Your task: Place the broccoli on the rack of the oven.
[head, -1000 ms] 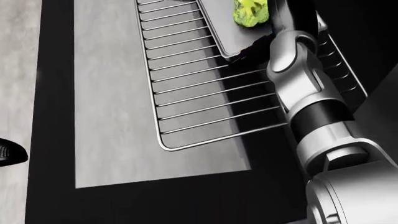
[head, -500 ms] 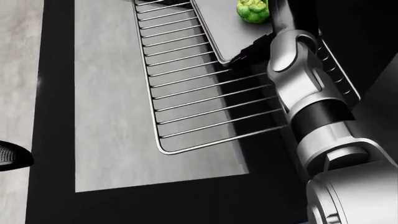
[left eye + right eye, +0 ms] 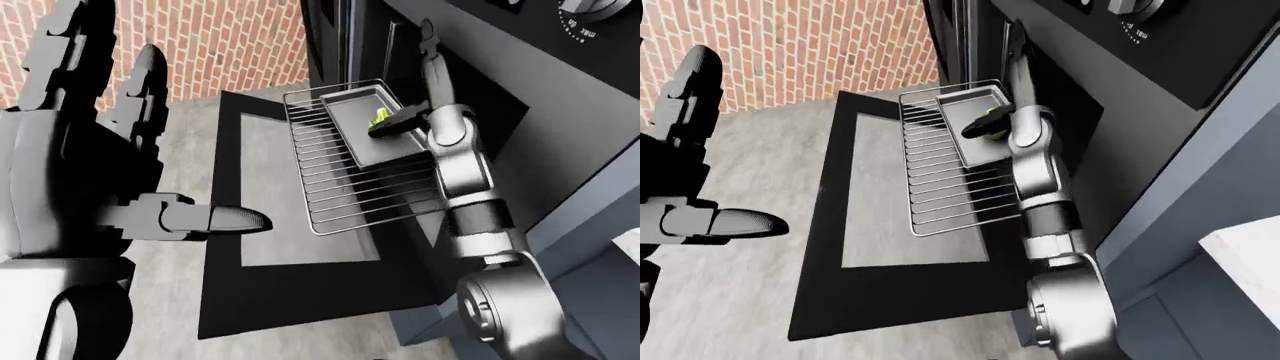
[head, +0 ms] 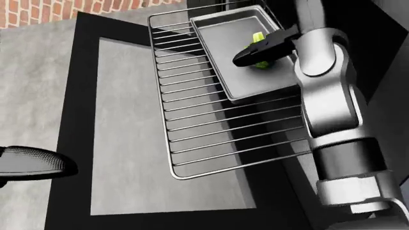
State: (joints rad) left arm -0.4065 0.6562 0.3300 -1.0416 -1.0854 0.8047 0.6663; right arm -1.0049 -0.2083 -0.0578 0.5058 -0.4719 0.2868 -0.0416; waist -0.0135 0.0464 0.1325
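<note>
The green broccoli [image 4: 258,38] lies in a grey tray [image 4: 220,52] at the top end of the pulled-out oven rack [image 4: 204,129]. My right arm rises along the right side of the rack. A dark finger of my right hand [image 4: 265,46] lies across the broccoli and does not close round it. The rest of that hand is hard to make out. In the left-eye view my left hand [image 3: 150,180] fills the left side, away from the rack, with its fingers spread and nothing in them.
The oven door [image 4: 128,143] hangs open and flat under the rack, black-framed with a grey pane. The dark oven body with a knob [image 3: 1130,7] stands to the right. A brick wall [image 3: 230,45] and grey floor [image 4: 25,86] lie to the left.
The camera has tilted up, so rack and tray sit lower in the head view. A dark finger now crosses the broccoli, which lay uncovered before. My left fingertip shows larger at lower left.
</note>
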